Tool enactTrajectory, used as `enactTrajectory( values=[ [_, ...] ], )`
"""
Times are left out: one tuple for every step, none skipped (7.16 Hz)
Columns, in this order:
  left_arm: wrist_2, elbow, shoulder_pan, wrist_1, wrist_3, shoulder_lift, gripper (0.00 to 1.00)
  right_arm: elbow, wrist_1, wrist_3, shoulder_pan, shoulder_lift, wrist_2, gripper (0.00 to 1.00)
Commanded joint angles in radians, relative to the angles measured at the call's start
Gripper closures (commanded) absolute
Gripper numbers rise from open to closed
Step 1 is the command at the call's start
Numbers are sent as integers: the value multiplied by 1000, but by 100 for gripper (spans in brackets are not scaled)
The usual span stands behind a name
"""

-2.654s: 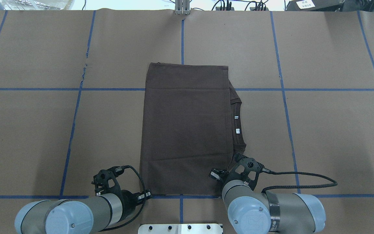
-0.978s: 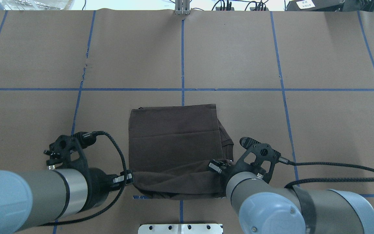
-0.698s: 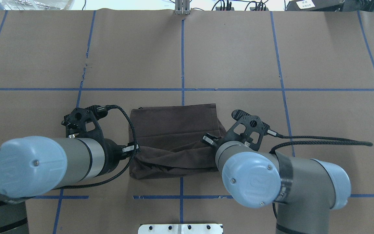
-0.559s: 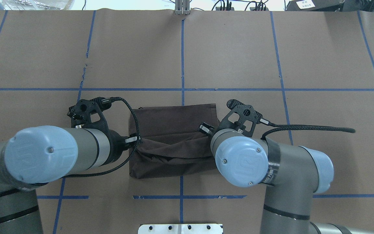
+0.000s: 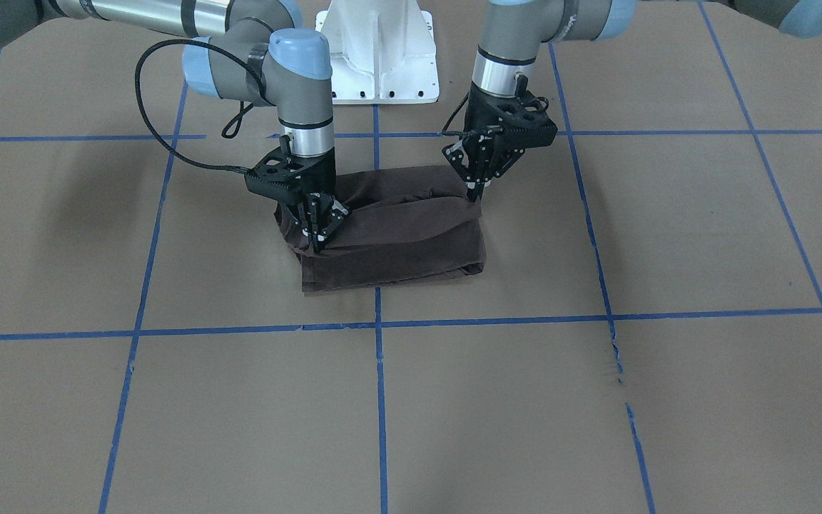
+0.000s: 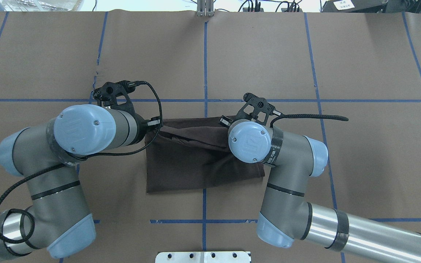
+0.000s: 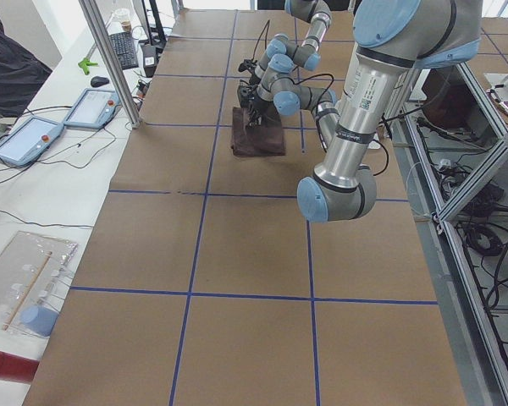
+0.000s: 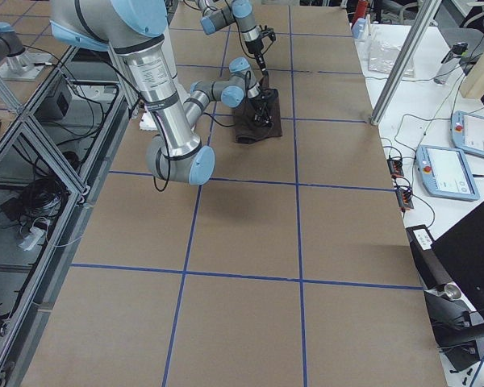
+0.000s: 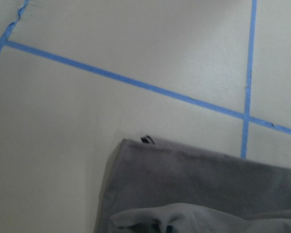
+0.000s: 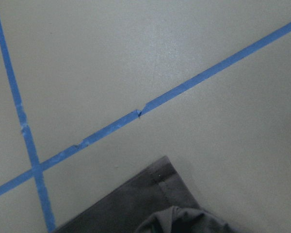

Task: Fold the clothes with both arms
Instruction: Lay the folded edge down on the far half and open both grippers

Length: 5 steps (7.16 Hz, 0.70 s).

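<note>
The dark brown T-shirt [image 5: 397, 235] lies as a folded rectangle near the table's middle, also in the overhead view [image 6: 196, 164]. Its robot-side edge is lifted and drawn over the lower layer toward the far edge. My left gripper [image 5: 477, 191] is shut on that lifted edge at one corner. My right gripper [image 5: 317, 241] is shut on it at the other corner. In the overhead view the wrists hide both fingertips. Each wrist view shows a corner of the shirt [image 9: 199, 189] [image 10: 136, 208] on the brown paper. Collar, logo and labels are hidden.
Brown paper with blue tape lines [image 6: 205, 54] covers the table; it has a small tear [image 6: 95, 78]. The white base pedestal [image 5: 379, 50] stands behind the shirt. Benches with tablets [image 7: 93, 106] [image 8: 444, 169] run along the table's far side.
Both grippers have carried the shirt's near edge away from the robot, over the lower layer, to about the far edge. The arms have stretched forward. Both stay shut.
</note>
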Motion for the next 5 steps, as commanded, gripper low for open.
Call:
enactTrajectory(
  values=[
    [0,157,-21,-132,30,-20,100,-63,35,-5,6,13,5,100],
    [0,176,-21,-145,30,-23,100,-64,36,-6,6,13,7,100],
    [0,178,-21,-147,31,-24,96,-64,36,-24,6,13,7,92],
    [-1,178,-23,-148,103,-23,1,-61,37,-151,6,17,6,1],
    [-3,172,-34,-153,187,-23,0,-58,34,-185,23,34,25,0]
  ],
)
